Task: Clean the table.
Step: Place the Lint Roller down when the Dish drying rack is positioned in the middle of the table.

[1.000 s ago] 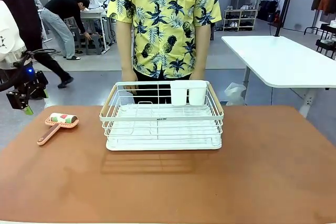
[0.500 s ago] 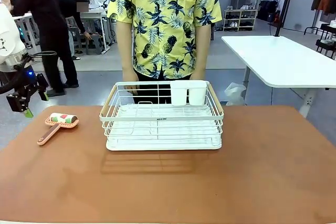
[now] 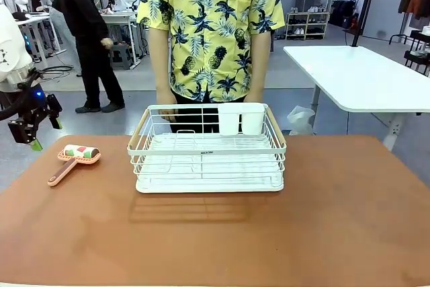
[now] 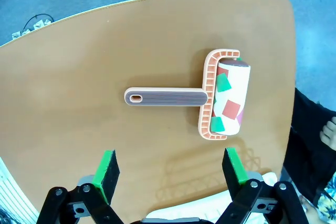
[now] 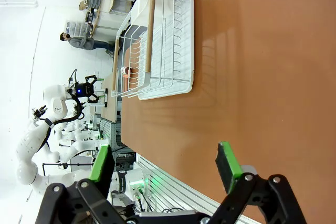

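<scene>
The reddish-brown table (image 3: 282,233) spans the front view. A peach-handled lint roller (image 3: 74,160) with a white drum of coloured patches lies near its far left corner; the left wrist view looks straight down on the lint roller (image 4: 210,99). My left gripper (image 3: 32,128) hovers off the table's left edge, above and left of the roller, open with nothing between its green pads (image 4: 107,169). My right gripper (image 5: 165,169) is open too, over bare tabletop (image 5: 262,77), its green pads (image 5: 227,166) well apart.
A white wire dish rack (image 3: 207,149) with two white cups (image 3: 240,118) stands at the table's far middle; a person in a yellow patterned shirt (image 3: 209,28) stands right behind it, hands at the rack's rim. A white table (image 3: 359,75) stands at the back right.
My left gripper has held still near the table's left edge. People in the background have walked about. The roller and rack have not moved.
</scene>
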`<state>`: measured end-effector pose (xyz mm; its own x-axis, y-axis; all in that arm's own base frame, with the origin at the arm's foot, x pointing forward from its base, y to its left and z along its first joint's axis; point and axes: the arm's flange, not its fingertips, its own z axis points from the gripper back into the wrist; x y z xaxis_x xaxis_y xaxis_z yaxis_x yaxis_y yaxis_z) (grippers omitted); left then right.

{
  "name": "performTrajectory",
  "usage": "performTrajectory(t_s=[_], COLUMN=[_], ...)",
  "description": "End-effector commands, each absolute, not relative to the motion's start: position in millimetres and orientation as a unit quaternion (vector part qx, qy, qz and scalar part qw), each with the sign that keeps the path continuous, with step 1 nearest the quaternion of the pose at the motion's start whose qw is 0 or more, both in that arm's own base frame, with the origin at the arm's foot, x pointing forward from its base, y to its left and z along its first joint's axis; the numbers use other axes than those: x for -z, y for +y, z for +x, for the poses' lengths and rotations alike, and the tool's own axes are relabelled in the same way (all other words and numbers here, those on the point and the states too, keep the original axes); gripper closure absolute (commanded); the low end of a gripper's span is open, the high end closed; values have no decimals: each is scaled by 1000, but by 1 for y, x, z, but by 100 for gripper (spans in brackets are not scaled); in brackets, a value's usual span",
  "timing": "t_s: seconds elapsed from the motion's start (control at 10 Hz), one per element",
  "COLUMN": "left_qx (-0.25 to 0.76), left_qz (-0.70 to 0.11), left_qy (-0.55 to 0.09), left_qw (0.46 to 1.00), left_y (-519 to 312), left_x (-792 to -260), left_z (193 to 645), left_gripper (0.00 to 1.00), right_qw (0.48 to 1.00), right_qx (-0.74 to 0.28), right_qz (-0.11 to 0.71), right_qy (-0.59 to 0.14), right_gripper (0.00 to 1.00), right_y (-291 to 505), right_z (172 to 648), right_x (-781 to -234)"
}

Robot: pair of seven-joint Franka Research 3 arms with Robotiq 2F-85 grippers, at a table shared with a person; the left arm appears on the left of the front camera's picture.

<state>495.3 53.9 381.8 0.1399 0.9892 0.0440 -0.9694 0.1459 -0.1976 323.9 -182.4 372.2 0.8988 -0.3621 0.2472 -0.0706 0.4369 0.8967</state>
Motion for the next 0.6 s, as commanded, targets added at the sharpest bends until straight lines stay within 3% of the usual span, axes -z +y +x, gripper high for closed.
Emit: performTrajectory(t_s=[0.0,0.5], left_qx=[-651,-651], left_qz=[-58,-58], left_qy=[-83,-83], left_qw=[753,753], left_y=[54,54], left_x=[-383,-383], left_z=[492,492], left_gripper=[0,0], right_qw=[818,818], right_qx=[89,89], right_qz=[528,528], right_qy=[-209,-209], right_gripper=[0,0], right_y=[-181,-181], right_z=[323,323], right_x=[-375,-375])
